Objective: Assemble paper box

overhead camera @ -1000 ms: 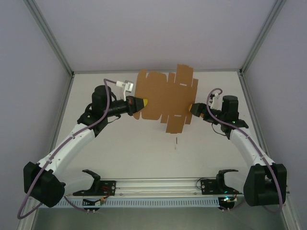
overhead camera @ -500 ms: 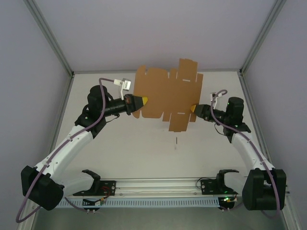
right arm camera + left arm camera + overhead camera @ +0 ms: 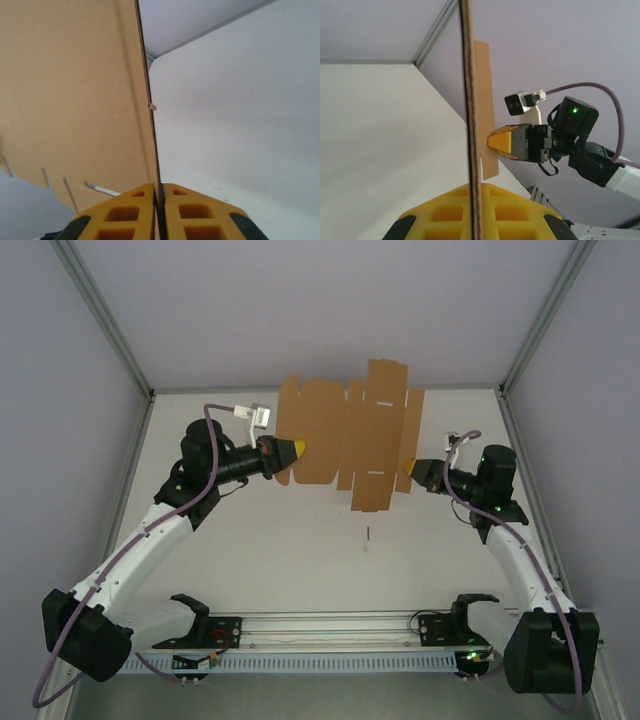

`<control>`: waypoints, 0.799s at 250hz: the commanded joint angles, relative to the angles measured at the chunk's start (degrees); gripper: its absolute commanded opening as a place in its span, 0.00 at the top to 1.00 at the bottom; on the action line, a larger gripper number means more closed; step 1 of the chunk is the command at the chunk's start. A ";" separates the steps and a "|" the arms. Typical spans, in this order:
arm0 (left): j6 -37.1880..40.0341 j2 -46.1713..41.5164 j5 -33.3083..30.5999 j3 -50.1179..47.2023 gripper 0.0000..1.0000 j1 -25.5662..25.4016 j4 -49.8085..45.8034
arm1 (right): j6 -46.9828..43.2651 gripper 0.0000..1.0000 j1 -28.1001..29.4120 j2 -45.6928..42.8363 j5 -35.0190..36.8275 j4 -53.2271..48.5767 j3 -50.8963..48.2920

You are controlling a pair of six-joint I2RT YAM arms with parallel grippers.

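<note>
Cardboard of the unfolded paper box [image 3: 350, 435], a flat die-cut sheet with flaps and slots, hangs raised off the far half of the white desk [image 3: 300, 560]. The left hand [image 3: 297, 450] is clamped on its left edge and the right hand [image 3: 406, 468] on its right edge (both wrist views catch the board edge-on, pinched tight).

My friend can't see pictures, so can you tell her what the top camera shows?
A flat brown paper box, not yet folded, is held above a white table by two robot arms. The left fingers pinch its left edge and the right fingers pinch its right edge.
</note>
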 commanded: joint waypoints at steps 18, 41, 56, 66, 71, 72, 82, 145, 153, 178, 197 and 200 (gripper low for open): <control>1.52 1.04 -2.85 -0.98 1.00 -0.16 -2.73 | -3.96 1.00 0.24 -0.67 -2.68 -1.98 2.93; 2.42 1.89 -9.32 -1.04 0.83 -0.12 -7.73 | -8.35 1.00 0.30 -0.25 1.60 -9.09 5.77; 2.91 2.31 -15.18 -1.60 0.75 -0.12 -11.91 | -12.01 1.00 0.68 0.61 4.25 -14.20 7.44; 3.00 2.55 -19.50 -2.30 0.64 -0.13 -14.69 | -14.22 1.00 1.50 1.31 6.68 -17.10 8.21; 2.79 2.69 -21.74 -2.72 0.54 -0.18 -16.09 | -15.72 1.00 2.19 1.77 7.87 -18.70 8.57; 2.68 2.65 -22.25 -2.82 0.51 -0.15 -16.38 | -16.11 1.00 2.30 1.87 8.13 -19.02 8.61; 2.22 2.90 -26.41 -3.37 0.25 -0.12 -19.27 | -18.60 1.00 4.13 2.62 12.58 -21.64 9.03; -0.50 0.08 -47.35 -5.04 0.00 -0.13 -35.67 | -32.90 1.00 19.08 12.72 40.26 -33.17 14.97; -0.90 -0.35 -48.10 -4.75 0.00 -0.13 -36.24 | -35.09 1.00 20.86 14.18 43.51 -33.05 15.72; -1.66 -0.34 -47.09 -3.62 0.00 -0.13 -36.11 | -42.20 1.00 25.24 18.88 52.94 -30.26 17.71; -1.55 0.93 -44.95 -2.07 0.00 -0.03 -35.04 | -50.43 1.00 27.69 22.44 59.05 -24.83 18.14; -1.56 1.20 -44.69 -1.76 0.00 -0.09 -34.85 | -52.00 1.00 28.12 22.97 59.91 -23.60 18.06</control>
